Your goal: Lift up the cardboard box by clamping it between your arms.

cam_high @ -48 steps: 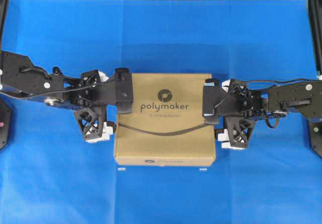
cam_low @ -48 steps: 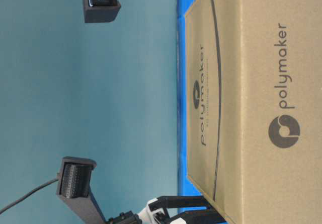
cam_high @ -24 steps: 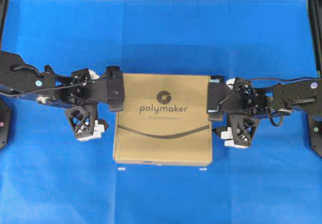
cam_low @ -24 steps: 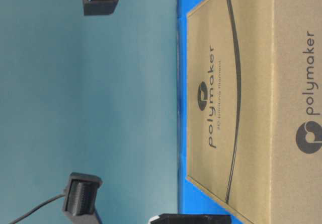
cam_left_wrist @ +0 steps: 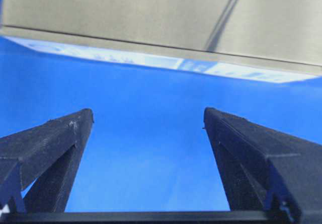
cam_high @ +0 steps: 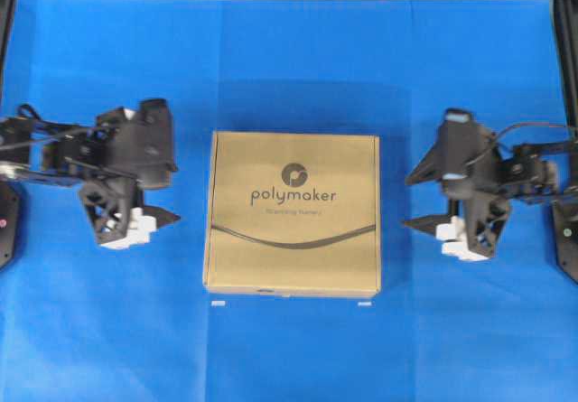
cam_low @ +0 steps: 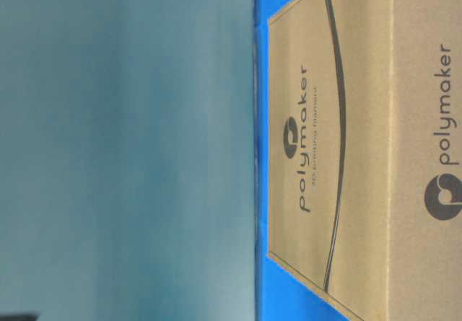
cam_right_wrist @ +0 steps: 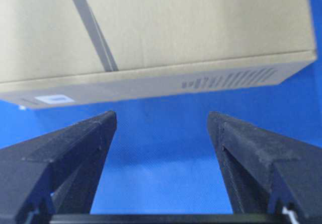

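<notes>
Cardboard box [cam_high: 293,213] lies flat and closed mid-desk [cam_high: 289,59], its contents hidden. Left pincer [cam_high: 158,190] stands apart, empty, well left of it; right pincer [cam_high: 420,199] likewise spread, empty, well to its right. Both arms are cut off at the overhead view's edges.

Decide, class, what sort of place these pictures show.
Probably a robotics lab bench: two black arms, left gripper and right gripper, flank a cardboard box on a blue cloth-covered table.
</notes>
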Robot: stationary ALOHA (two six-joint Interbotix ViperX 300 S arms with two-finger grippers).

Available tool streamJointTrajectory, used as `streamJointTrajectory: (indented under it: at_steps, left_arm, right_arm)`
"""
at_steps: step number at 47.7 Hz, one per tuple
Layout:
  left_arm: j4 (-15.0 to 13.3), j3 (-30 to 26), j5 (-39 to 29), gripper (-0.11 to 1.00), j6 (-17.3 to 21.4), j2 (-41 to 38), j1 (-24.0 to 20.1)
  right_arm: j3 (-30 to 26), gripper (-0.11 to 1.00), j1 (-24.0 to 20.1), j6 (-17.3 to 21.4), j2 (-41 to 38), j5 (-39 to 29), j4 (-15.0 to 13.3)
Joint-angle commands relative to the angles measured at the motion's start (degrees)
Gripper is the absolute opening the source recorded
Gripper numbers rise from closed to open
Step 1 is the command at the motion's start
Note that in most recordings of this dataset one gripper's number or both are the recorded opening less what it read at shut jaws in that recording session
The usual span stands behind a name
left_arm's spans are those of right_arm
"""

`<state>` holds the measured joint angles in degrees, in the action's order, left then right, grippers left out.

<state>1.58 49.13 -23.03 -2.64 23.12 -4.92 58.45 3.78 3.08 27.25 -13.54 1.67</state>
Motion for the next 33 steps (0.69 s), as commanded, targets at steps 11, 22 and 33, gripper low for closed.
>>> streamJointTrajectory:
  at_steps: [11, 22, 33]
  left_arm:
    - [0.0, 4.0, 6.9, 0.87, -0.8, 9.0, 1.7]
    - [0.0, 6.9, 11.0, 0.87, -0.9, 15.3, 2.2]
    - [0.0, 8.2, 14.1, 0.87, -0.8, 19.4, 2.2]
  right_arm:
    - [2.4, 1.00, 0.0, 0.3, 11.0, 0.5, 0.2]
    - [4.5, 1.00, 0.1, 0.4, 20.7, 0.3, 0.2]
    - [6.1, 1.00, 0.1, 0.4, 28.0, 0.5, 0.4]
